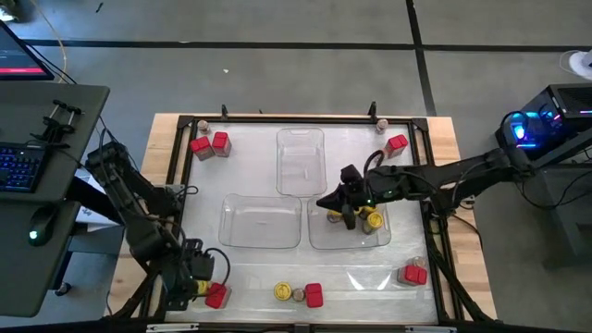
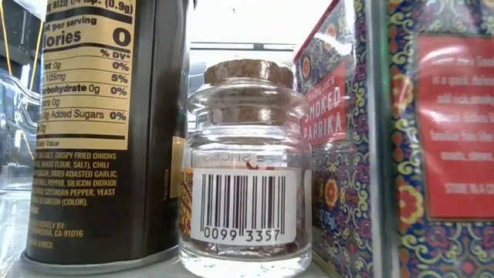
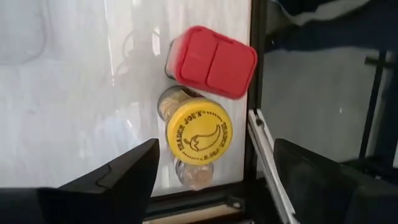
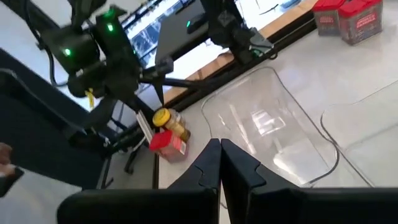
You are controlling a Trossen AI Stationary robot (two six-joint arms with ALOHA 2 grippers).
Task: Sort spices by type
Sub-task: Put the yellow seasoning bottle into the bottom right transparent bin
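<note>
- The left gripper (image 1: 197, 277) hangs with its two dark fingers spread wide over the near-left corner of the black-framed white table (image 1: 259, 180), straddling a yellow-lidded round jar (image 3: 199, 132) without touching it.
- Judged risk: a red-lidded boxy spice container (image 3: 213, 60) sits touching that jar, and a tan-brown round jar (image 3: 194, 174) peeks out just beneath its lid. If the fingers come down as they stand, one may catch the red box or the brown jar and tip or shove it.
- The table's black frame rail (image 3: 256, 74) runs just beside the jar; a finger on that side could strike it, I judge.
- The right gripper (image 1: 344, 205) has its fingers pressed together with nothing between them, over the clear rectangular plastic tray (image 1: 319, 236) right of the table's centre, just beside yellow-lidded jars (image 1: 373, 220) already in it. A sideways sweep there could knock them over.
- The yellow lid is printed with a chilli emblem and looks smooth; the jar is round, so an off-centre pinch might let it roll or slip.
- Other spices lie scattered: red boxes (image 1: 210, 144) at the table's far-left corner, one (image 1: 397, 143) at far right, a pair (image 1: 413, 274) at near right, and a mixed group (image 1: 299, 294) along the near edge.
- Two more clear trays (image 1: 262, 222) (image 1: 301, 159) appear empty, so sorting looks barely started.
</note>
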